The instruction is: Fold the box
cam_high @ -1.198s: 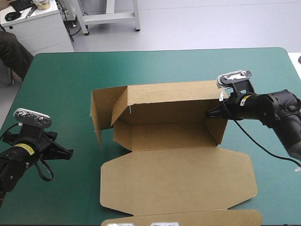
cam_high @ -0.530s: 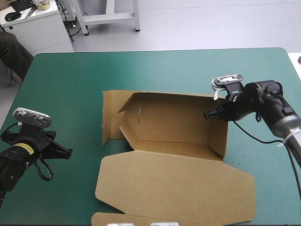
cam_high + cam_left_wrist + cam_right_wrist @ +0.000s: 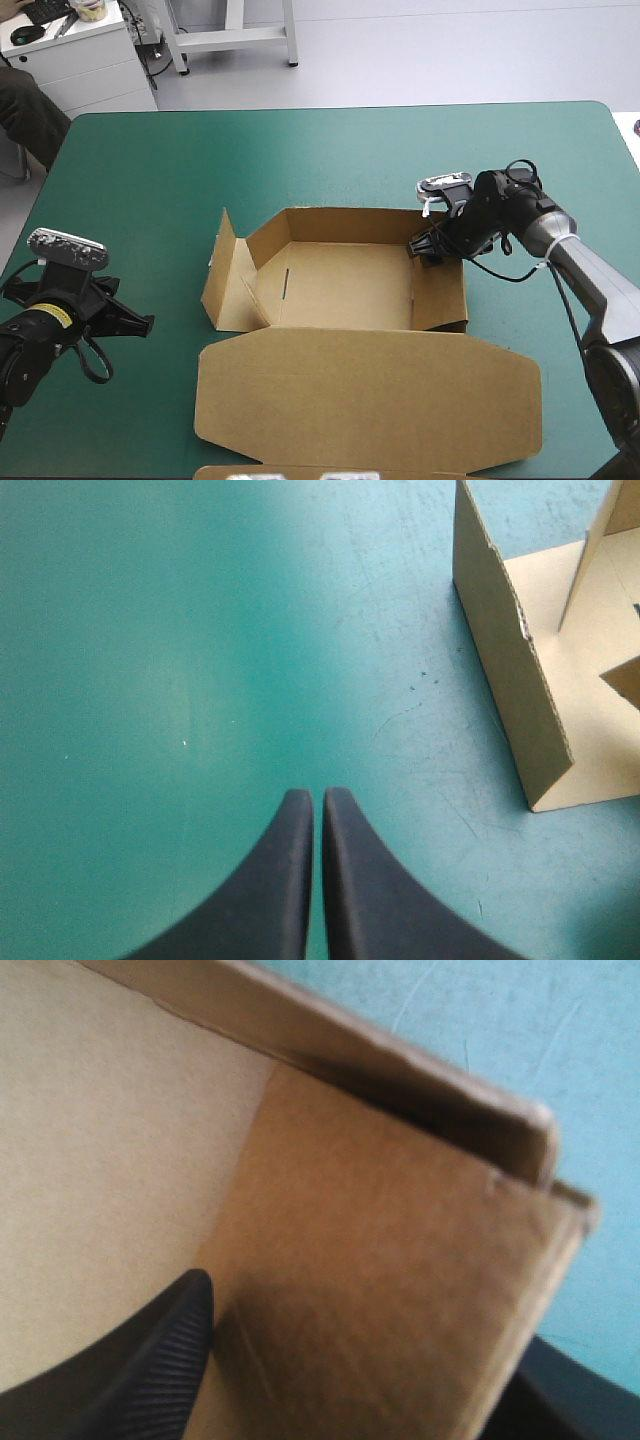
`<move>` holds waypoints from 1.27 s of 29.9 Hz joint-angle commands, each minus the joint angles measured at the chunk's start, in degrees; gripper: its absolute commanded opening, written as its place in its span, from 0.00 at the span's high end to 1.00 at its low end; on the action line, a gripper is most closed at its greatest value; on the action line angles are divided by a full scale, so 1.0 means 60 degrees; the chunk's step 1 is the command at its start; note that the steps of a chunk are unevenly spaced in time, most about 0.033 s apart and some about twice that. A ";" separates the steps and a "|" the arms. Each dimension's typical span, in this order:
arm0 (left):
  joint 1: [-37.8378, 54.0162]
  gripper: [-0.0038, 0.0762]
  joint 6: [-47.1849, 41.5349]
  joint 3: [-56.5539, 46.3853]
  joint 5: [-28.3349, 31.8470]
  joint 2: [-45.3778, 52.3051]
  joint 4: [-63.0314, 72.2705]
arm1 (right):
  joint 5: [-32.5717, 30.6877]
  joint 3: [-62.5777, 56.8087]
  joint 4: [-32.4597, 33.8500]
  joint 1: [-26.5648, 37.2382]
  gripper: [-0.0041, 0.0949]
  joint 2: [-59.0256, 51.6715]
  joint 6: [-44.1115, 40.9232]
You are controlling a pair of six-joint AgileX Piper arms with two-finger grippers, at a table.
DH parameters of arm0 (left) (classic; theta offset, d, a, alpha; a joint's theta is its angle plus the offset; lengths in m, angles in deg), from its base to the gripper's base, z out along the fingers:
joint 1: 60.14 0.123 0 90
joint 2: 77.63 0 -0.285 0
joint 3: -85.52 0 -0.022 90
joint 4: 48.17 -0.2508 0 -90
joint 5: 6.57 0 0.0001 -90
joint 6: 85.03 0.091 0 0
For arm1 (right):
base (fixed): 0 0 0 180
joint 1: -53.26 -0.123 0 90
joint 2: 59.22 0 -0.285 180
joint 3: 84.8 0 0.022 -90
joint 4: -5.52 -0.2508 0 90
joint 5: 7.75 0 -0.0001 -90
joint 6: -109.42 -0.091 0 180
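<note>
- The brown box (image 3: 365, 335) sits in the middle of the table (image 3: 300, 150), on the teal-green cover.
- The box is an open tray. Its far wall, its near wall and its right end wall stand up.
- The lid (image 3: 370, 395) lies flat on the cover, on the near side of the box.
- The flap (image 3: 225, 285) at the left end of the box stands up but swings outward, away from the tray.
- The right gripper (image 3: 428, 248) is at the far right corner of the box.
- It straddles the right end wall (image 3: 380, 1290). One black finger (image 3: 160, 1360) is inside the box and the other is outside, with the board between them.
- The left gripper (image 3: 140, 324) is well to the left of the box and apart from it.
- Its two black fingers are pressed together with nothing between them.
- The left end of the box is ahead of the left gripper, off to one side.
</note>
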State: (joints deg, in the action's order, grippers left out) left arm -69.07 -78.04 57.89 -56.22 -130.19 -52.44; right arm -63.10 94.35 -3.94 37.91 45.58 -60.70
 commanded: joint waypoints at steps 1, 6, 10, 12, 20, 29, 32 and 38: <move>-0.0009 0.93 -0.0058 0.0232 0.0600 0.0062 -0.0002 | -0.0203 0.0743 -0.0225 0.0012 0.25 -0.0483 0.0106; -0.0009 0.93 -0.0080 0.0232 0.0581 0.0062 -0.0002 | -0.1143 0.1471 -0.0130 0.0030 0.25 -0.0879 0.0089; -0.0009 0.93 -0.0170 0.0232 0.0638 0.0062 -0.0002 | -0.1257 0.1500 0.0476 0.0030 0.25 -0.1680 -0.0302; -0.0009 0.93 -0.0170 0.0232 0.0636 0.0062 -0.0002 | -0.1257 0.1500 0.0711 0.0030 0.25 -0.2159 -0.0551; -0.0009 0.94 -0.0410 0.0232 0.0636 0.0062 0.0017 | -0.1803 0.1482 0.0770 0.0030 0.25 -0.4036 -0.1706; -0.0009 0.94 -0.0466 0.0232 0.0448 0.0062 0.0067 | -0.2451 0.1379 0.0776 0.0030 0.25 -0.3993 -0.2510; -0.0009 0.94 -0.0466 0.0232 0.0428 0.0062 0.0008 | -0.2451 0.1379 0.0629 0.0030 0.25 -0.3629 -0.2510; -0.0009 0.94 -0.0466 0.0232 0.0189 0.0062 -0.0080 | -0.2451 0.1379 0.0341 0.0030 0.25 -0.2525 -0.2510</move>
State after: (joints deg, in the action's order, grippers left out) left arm -69.07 -80.36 57.89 -57.43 -130.19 -52.50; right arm -79.08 101.34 -1.79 37.91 28.94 -75.85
